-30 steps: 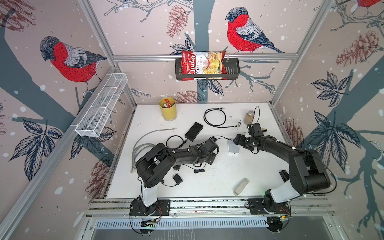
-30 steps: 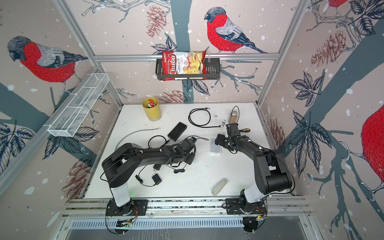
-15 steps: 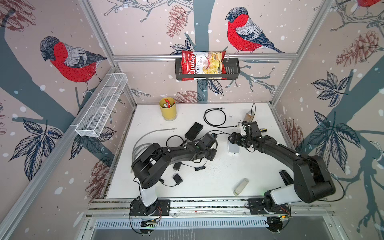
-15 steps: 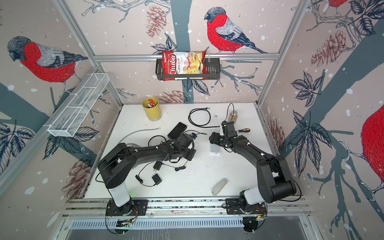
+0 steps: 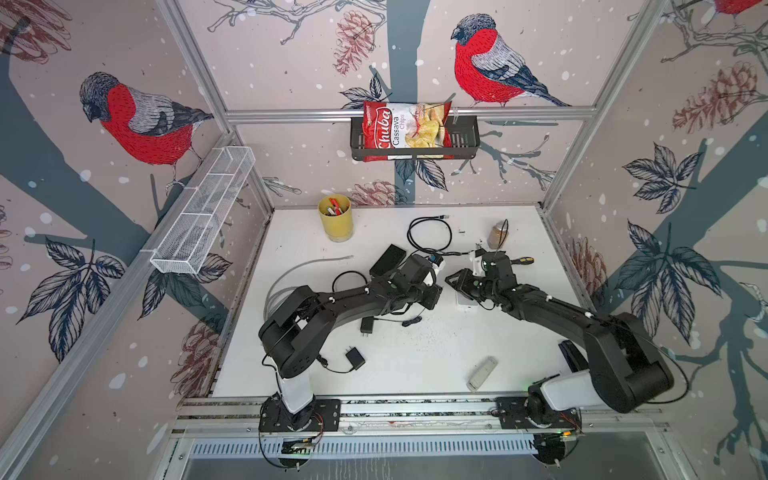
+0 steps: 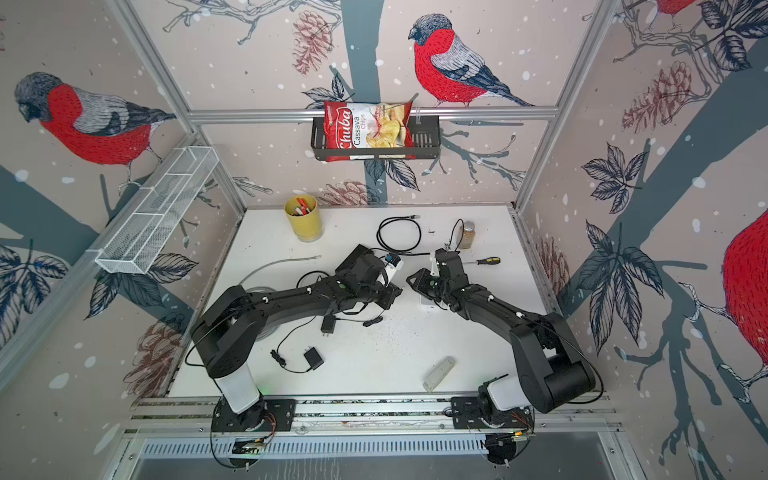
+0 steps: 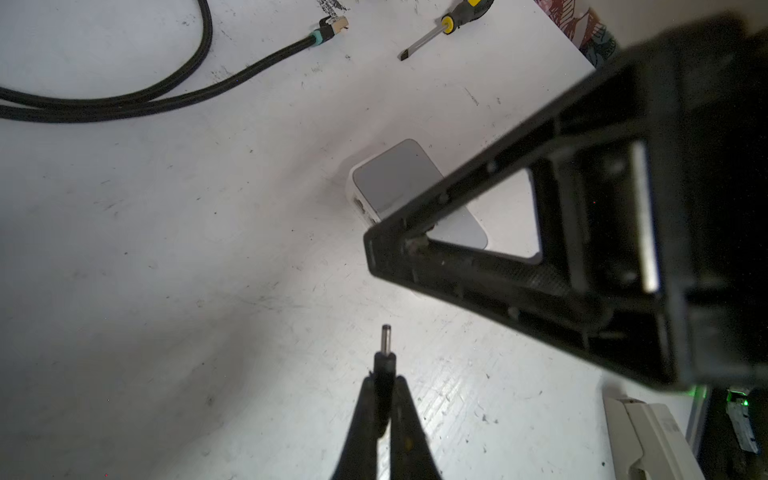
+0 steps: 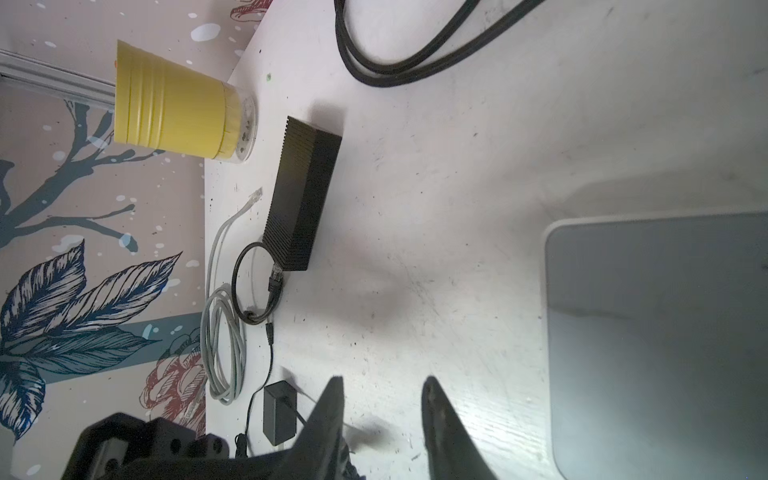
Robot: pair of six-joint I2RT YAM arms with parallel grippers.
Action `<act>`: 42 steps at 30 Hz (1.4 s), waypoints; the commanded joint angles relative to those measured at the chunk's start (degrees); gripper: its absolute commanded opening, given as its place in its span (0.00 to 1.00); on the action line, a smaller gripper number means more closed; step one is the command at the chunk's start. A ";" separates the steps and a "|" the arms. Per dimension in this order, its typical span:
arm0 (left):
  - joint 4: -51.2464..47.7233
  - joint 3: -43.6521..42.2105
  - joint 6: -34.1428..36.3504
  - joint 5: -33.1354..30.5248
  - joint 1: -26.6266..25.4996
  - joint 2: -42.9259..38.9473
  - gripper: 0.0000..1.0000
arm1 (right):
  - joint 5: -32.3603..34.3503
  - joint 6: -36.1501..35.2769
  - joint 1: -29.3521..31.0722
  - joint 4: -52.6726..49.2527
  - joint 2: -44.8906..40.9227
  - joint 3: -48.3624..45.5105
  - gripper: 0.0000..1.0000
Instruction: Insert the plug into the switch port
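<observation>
1. In both top views, the left gripper (image 5: 435, 291) and the right gripper (image 5: 451, 279) sat nearly tip to tip mid-table. The white switch (image 5: 466, 303) was half hidden under the right one.
2. Left wrist: the jaws were pinched on the plug (image 7: 385, 347), pin poking out. There was bare table (image 7: 208, 249) between the pin and the switch's edge.
3. Right wrist: the fingers (image 8: 328, 411) stood a bit apart with nothing between them, and the switch's corner was just beside.
</observation>
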 commanded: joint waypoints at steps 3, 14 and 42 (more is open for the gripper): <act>2.53 -0.31 -0.23 1.15 0.21 -0.12 0.00 | -2.01 3.26 1.32 5.39 0.60 -0.56 0.32; 3.69 -2.06 -1.14 0.75 0.50 -1.18 0.00 | -1.70 2.39 3.71 3.57 1.05 0.15 0.24; -4.59 4.51 13.47 -5.22 -4.72 12.80 0.26 | 2.77 -5.63 -12.84 -7.59 -8.62 -4.98 0.35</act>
